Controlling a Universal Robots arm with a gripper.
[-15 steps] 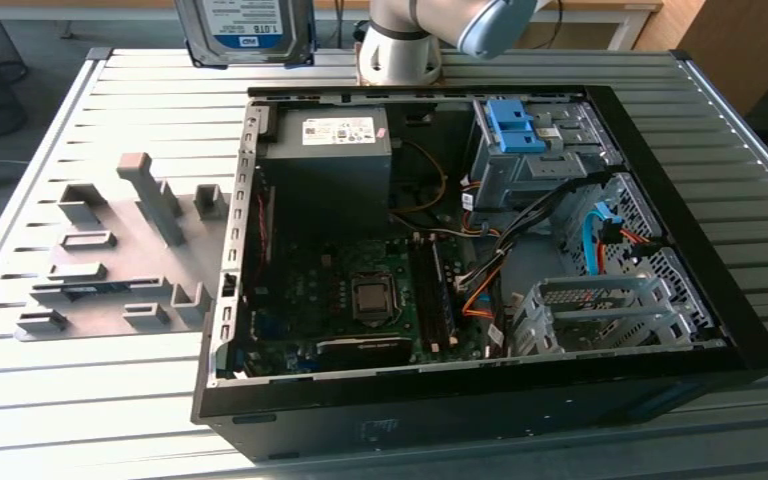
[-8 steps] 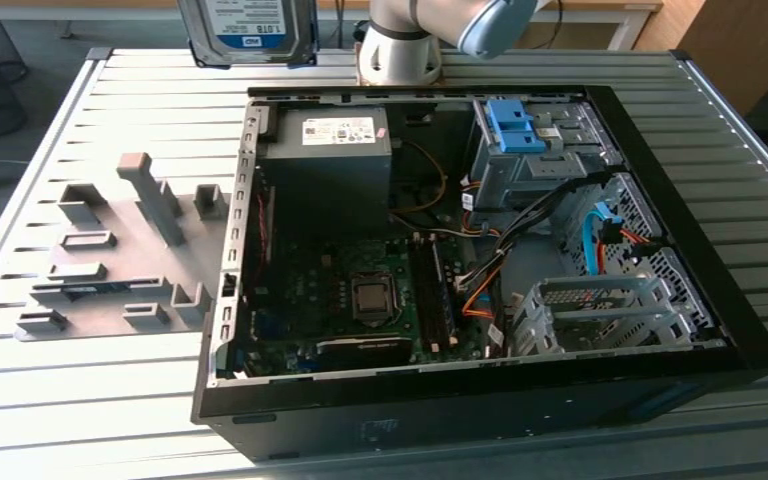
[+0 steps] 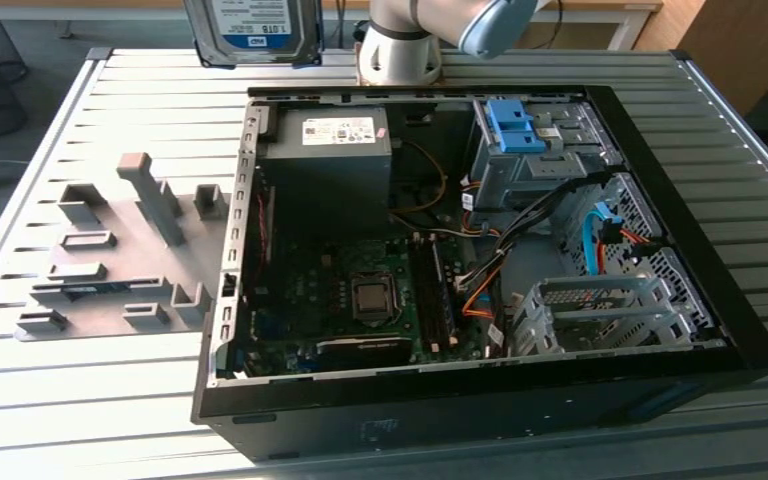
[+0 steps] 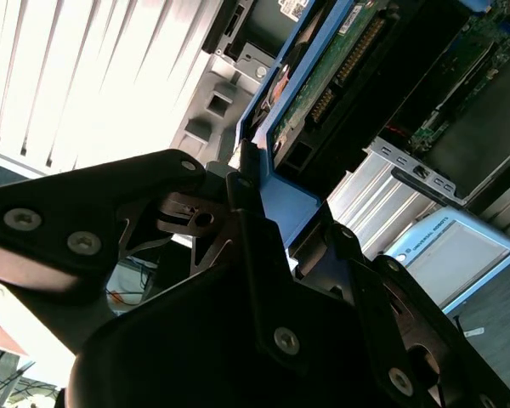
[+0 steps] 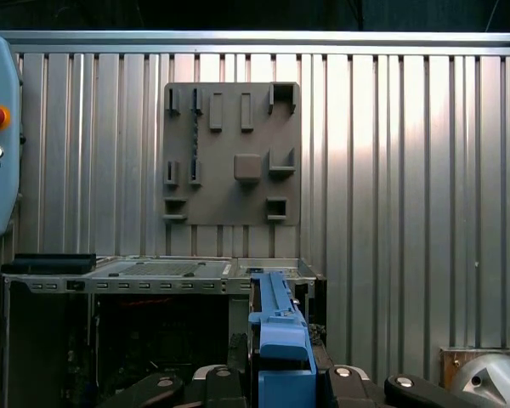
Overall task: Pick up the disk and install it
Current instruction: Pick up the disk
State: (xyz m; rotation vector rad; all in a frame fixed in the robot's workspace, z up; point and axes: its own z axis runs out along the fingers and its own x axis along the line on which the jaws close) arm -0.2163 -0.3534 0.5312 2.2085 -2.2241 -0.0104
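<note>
Pick looks done; the carry is in hand. The disk [image 3: 253, 28] hangs in the air over the far edge of the slatted metal table [image 3: 37, 400], beyond the far wall of the open computer case [image 3: 744, 330], toward the exterior view's left. In the second wrist view the gripper [image 4: 276, 204] is pinched narrow on the disk's blue plastic frame, green circuit-board face showing. Not yet installed; seating it likely calls for squaring the flat silver body to the perforated steel drive cage [image 3: 598, 315].
</note>
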